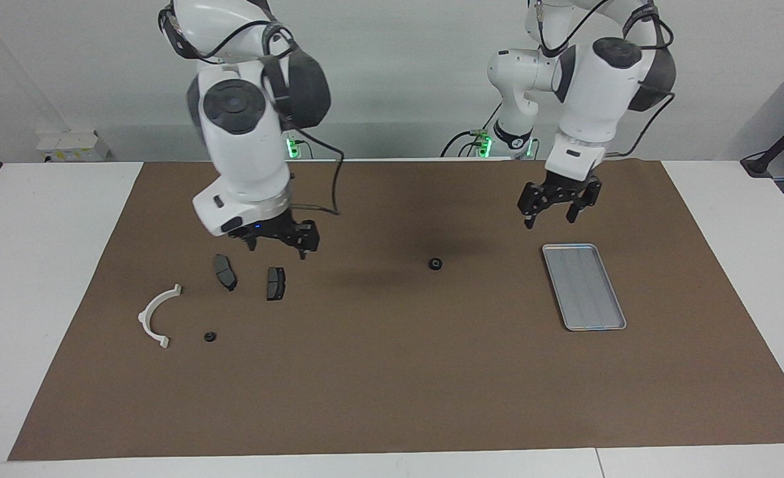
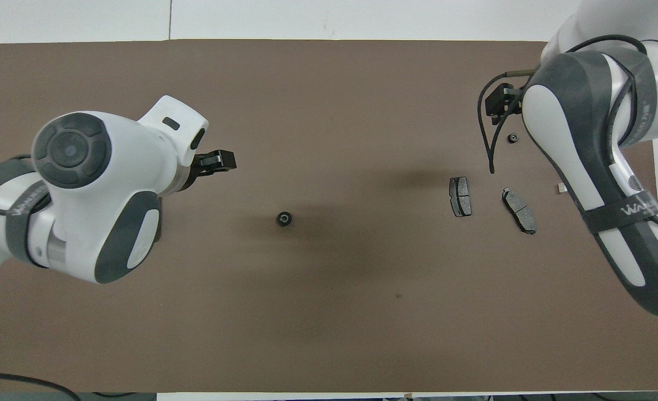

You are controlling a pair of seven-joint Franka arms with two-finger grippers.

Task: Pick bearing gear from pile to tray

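Black and small, the bearing gear (image 1: 435, 264) lay alone on the brown mat mid-bench, between the pile (image 1: 232, 292) and the tray (image 1: 583, 286), touched by nothing. The handover step seemed in hand: next, the left end effector (image 1: 556, 208), fingers spread and hanging over the mat near the tray, would need to descend onto it. The right end effector (image 1: 279, 238), also spread, hung above the brake pads (image 1: 275, 283).
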